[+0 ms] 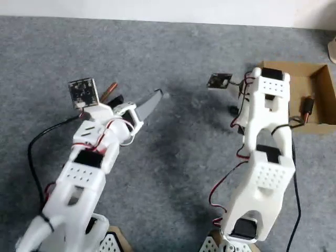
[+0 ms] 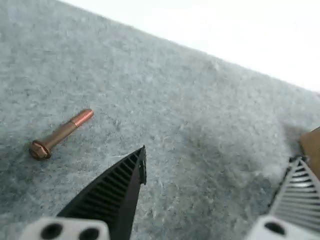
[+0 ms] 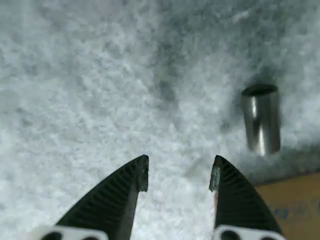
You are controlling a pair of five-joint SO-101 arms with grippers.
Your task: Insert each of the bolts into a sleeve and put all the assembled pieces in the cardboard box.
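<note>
Far left, the copper bolt [image 2: 60, 134] lies flat on the grey felt table [image 1: 173, 173] with bare felt all round it. In the high view it pokes out just beside the left arm's camera board [image 1: 84, 93]. The left gripper [image 2: 217, 167] is near the bolt but not touching it. Its jaws are spread wide with nothing between them, pointing toward the middle of the table.

There's a big open stretch of felt between the two arms, running up to the white strip [image 1: 168, 10] along the far edge.

Further right, the right gripper [image 3: 178, 172] hangs over the felt, jaws apart and holding nothing. The steel sleeve [image 3: 261, 119] sits on the felt near one fingertip, apart from it and close to the edge of the cardboard box [image 1: 320, 73]. The box is at the table's right edge, with one assembled piece [image 1: 308, 106] lying inside.
</note>
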